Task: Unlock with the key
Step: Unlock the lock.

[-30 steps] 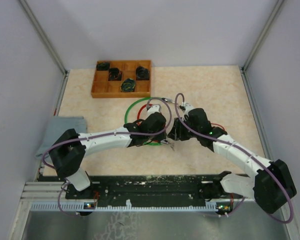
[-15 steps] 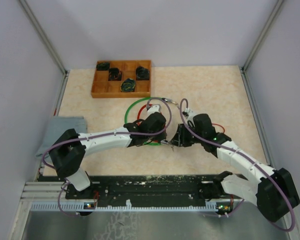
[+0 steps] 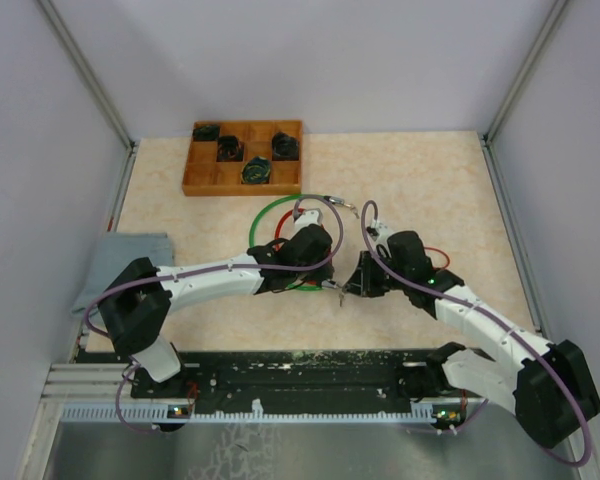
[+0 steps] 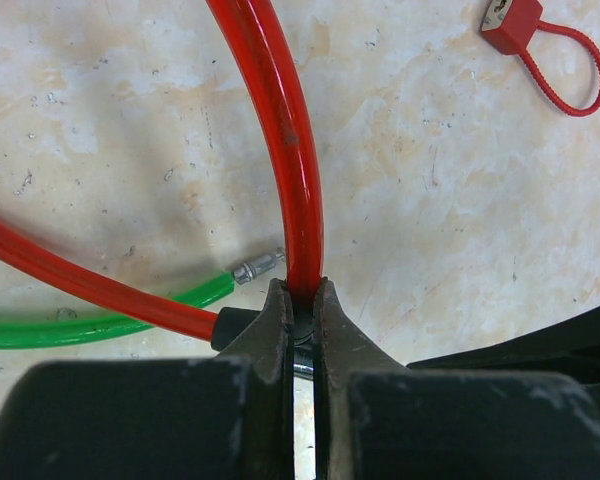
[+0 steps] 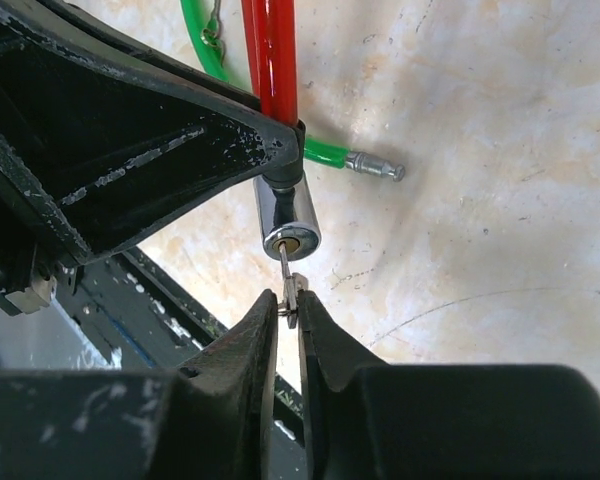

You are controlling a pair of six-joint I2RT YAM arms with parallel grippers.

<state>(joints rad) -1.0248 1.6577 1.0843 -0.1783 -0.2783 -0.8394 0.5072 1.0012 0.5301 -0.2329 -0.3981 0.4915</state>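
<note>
Standing in the keyhole of the lock cylinder (image 5: 288, 215), the key (image 5: 285, 262) is pinched at its head by the right gripper (image 5: 289, 308). At the cylinder's far end, the red cable (image 4: 280, 120) is clamped by the left gripper (image 4: 300, 298), and a green cable (image 4: 100, 325) is seen beside the cylinder.

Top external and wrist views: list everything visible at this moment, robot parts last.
wooden tray: 1, brown, far left of table
dark items: 4, black, in tray compartments
cloth: 1, grey, left table edge
green cable: 1, green, mid-table loop
red cable: 1, red, looping mid-table
lock cylinder: 1, chrome, on red cable's end
key: 1, metal, tip at keyhole
tag: 1, red, on table
left gripper: 1, black, shut on red cable
right gripper: 1, black, pinching key
</note>
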